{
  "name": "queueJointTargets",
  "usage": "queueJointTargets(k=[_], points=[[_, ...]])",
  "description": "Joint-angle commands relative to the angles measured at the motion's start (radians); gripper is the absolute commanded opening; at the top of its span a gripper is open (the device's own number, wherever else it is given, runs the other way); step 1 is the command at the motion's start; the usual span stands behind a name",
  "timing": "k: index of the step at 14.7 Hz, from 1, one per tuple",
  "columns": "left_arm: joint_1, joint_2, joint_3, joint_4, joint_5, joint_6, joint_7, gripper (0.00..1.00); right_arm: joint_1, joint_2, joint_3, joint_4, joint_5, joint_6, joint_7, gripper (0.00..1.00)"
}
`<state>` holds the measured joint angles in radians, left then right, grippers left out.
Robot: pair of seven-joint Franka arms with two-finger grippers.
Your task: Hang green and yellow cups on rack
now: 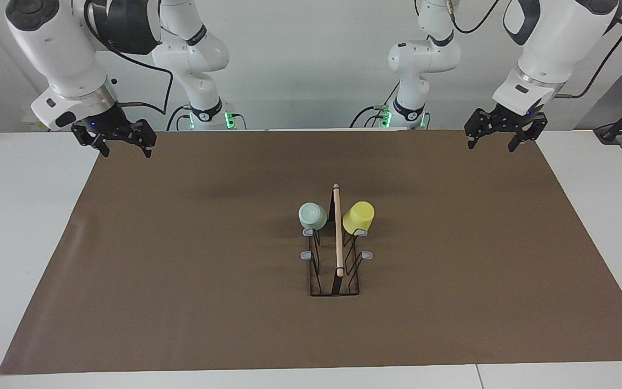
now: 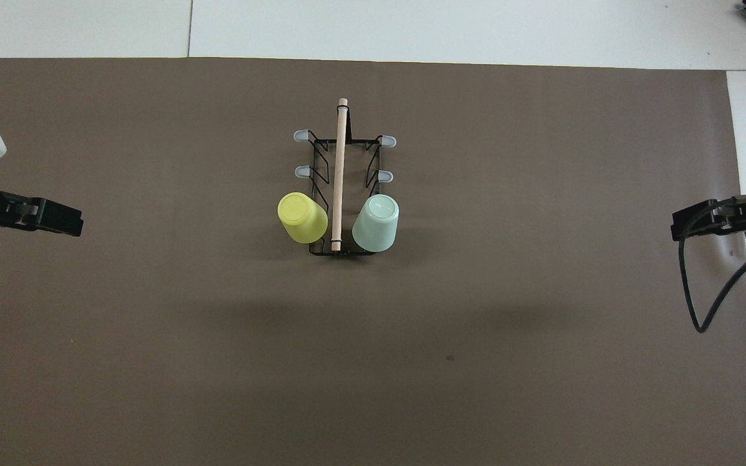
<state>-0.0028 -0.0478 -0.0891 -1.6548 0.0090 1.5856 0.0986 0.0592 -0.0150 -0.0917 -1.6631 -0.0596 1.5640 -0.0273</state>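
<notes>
The rack (image 1: pixel 336 243) stands mid-bench on the brown mat (image 1: pixel 181 259). The green cup (image 1: pixel 312 215) and yellow cup (image 1: pixel 358 217) hang upside down on the 2 prongs nearest the robots, 1 per side of the wooden rod (image 1: pixel 337 229). The left end effector (image 1: pixel 504 135) and right end effector (image 1: pixel 114 140) hover spread wide and empty over the mat's left and right edges.

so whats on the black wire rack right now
Two small plastic cups hang upside down on the black wire rack, on the prongs nearest the robots: a mint green cup and a bright yellow cup. Those prongs are covered; four grey-tipped prongs stay bare.
</notes>
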Motion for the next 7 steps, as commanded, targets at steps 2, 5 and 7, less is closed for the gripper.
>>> queueJointTargets(k=[2,5,7], points=[[0.010,-0.027,-0.008,-0.023,0.011,-0.016,-0.011,1.00,0.001,-0.013,0.007,0.058,0.021,-0.094,0.030,1.00],[0.010,-0.027,-0.008,-0.022,0.011,-0.015,-0.011,1.00,-0.009,0.000,0.004,0.111,0.122,-0.150,0.118,1.00],[0.010,-0.027,-0.008,-0.022,0.011,-0.016,-0.011,1.00,0.005,0.003,0.007,0.105,0.087,-0.133,0.093,1.00]])
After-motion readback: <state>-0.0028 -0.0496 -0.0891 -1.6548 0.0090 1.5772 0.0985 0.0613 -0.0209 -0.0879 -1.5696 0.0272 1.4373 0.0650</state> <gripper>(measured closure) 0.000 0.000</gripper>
